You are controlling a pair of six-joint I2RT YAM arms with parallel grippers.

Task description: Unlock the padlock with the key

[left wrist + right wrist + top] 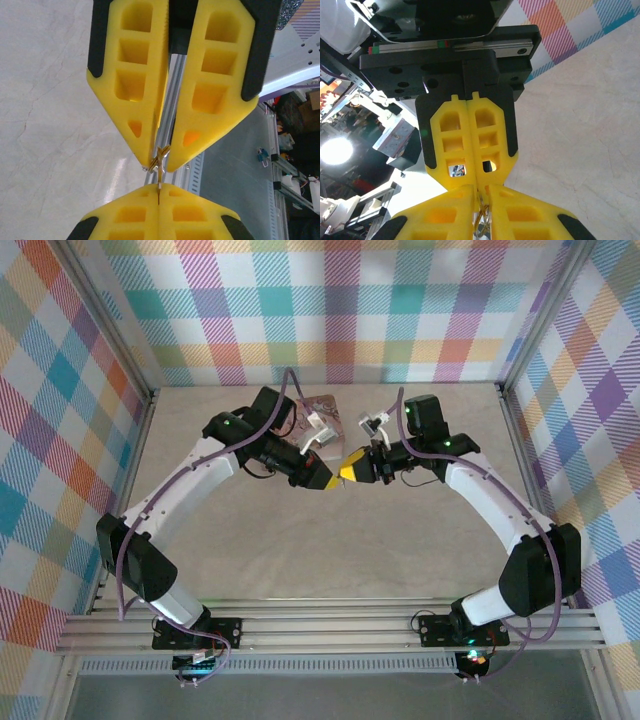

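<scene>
A pale, stone-patterned table [330, 560] lay under two arms that met tip to tip above its middle. A pink tin [325, 408] sat behind them. The left gripper [160, 161] was pressed together, pinching a small brass-coloured key [159, 175]. The right gripper [159, 189], just below it, had its pads closing on the key's other end. Whether the tiny padlock sat hidden between the pads could not be told. The key looked light, stiff, thin and slick, so likely to twist. It seemed best held flat across its broad head.
</scene>
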